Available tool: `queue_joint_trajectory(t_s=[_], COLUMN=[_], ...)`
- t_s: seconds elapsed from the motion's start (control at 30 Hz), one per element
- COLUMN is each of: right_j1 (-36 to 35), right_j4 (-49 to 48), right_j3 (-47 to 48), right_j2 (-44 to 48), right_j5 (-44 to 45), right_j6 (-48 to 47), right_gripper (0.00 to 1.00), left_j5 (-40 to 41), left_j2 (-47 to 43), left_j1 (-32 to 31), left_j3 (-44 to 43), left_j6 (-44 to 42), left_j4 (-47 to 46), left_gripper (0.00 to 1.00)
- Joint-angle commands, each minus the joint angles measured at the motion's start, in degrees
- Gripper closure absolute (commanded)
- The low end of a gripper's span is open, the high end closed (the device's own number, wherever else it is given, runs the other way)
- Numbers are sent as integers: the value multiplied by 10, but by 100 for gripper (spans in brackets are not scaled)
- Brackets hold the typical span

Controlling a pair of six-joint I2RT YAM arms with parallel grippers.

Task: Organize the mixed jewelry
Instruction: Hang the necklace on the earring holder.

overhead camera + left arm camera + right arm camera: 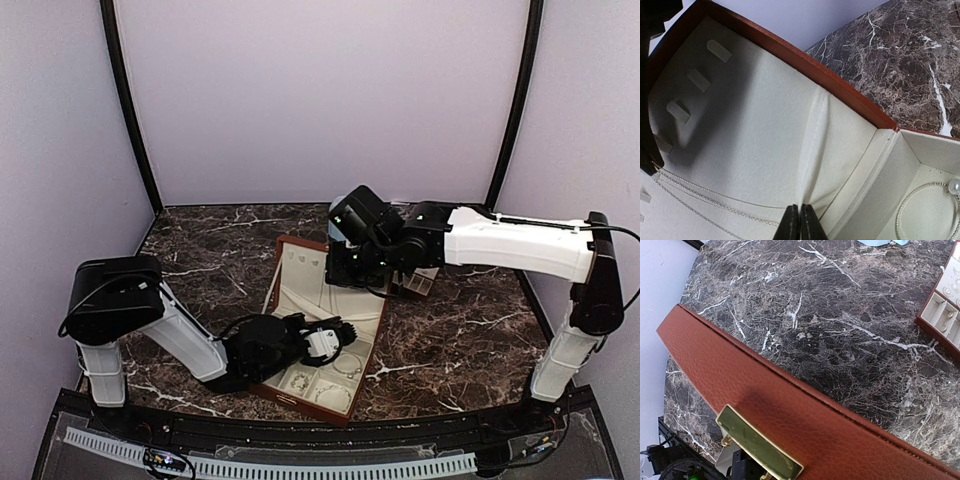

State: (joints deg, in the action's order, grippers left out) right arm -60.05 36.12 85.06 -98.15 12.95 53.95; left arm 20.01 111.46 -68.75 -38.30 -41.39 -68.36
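Holding it all, the table (470, 340): dark stone with white veins.
Right arm (510, 245): white and black, stretched from the right side across to the far edge of the box.
Left arm (185, 340): bent low, reaching from the left over the near half of the box.
Box (290, 392): red-brown outside, cream inside, open in the middle of the table. Its lid (755, 130) leans up on the far side, with a gold clasp (757, 445) on its outside.
Small tray (942, 315): cream slots, right of the box.
Mixed jewelry (300, 381): tiny pale shiny bits in the box's near pockets.
Pearl bracelet (954, 187): thin silver ring with one white bead, lying in a pocket.
Thin chain (700, 189): fine strands hanging from the right gripper's tips in front of the cream lining.
Left gripper (800, 220): closed, black tips pressed together by the lining fold. The chain runs close to them; I cannot tell if it is pinched.
Right gripper (345, 272): closed, at the lid's top edge; its fingers hold the chain.
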Motion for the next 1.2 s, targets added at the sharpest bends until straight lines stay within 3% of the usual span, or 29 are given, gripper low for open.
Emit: queue_joint_trajectory(t_s=[0.0,0.37,1.17], right_j1=[2,-18,-35], right_j4=[0,33,-65], right_j3=[-4,7,-30], right_j2=[14,20,34], right_j5=[44,130,123], right_j6=[11,12,11], right_gripper=[100,100,100], left_j5=[4,34,58], left_j2=[-3,10,47], left_j1=[-12,-30,-65], left_j3=[18,46,43], left_j6=[4,3,18], left_j4=[-49,-97,-137], left_gripper=[88,73,74])
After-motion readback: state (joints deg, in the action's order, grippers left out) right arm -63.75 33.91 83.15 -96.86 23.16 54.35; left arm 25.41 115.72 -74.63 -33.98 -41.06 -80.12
